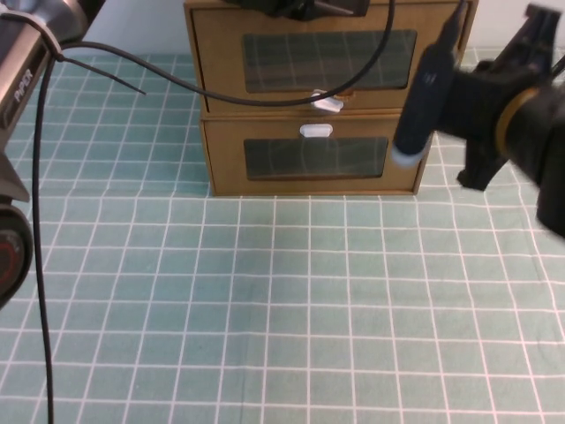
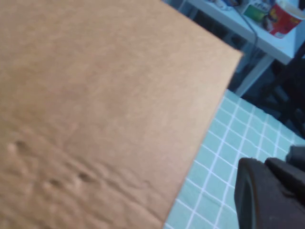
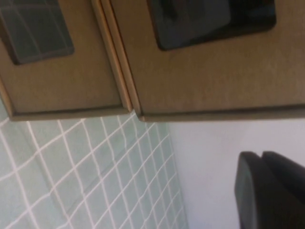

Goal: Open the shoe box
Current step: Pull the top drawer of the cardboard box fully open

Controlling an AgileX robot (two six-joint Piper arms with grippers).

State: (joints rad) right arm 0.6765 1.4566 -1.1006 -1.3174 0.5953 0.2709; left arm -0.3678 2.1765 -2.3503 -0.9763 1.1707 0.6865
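two stacked cardboard shoe boxes at the far middle of the desk [image 1: 282, 309], upper box [image 1: 331, 57] on lower box [image 1: 313, 159], both fronts shut, each with a small white tab: upper tab [image 1: 328, 103], lower tab [image 1: 315, 131]. right hand [image 1: 410, 146] fully closed, holding nothing, tip clear of the boxes; in front of the stack or out to its right, and at what height, can't tell. left hand [image 2: 267, 186] over the upper box's top; open or closed, cannot tell. risks: a closed hand can't pinch a tab, so it may only shove the stack back. black cable [image 1: 265, 95] drapes across the upper front near its tab and could snag. a pull on an unbraced stack may slide it.
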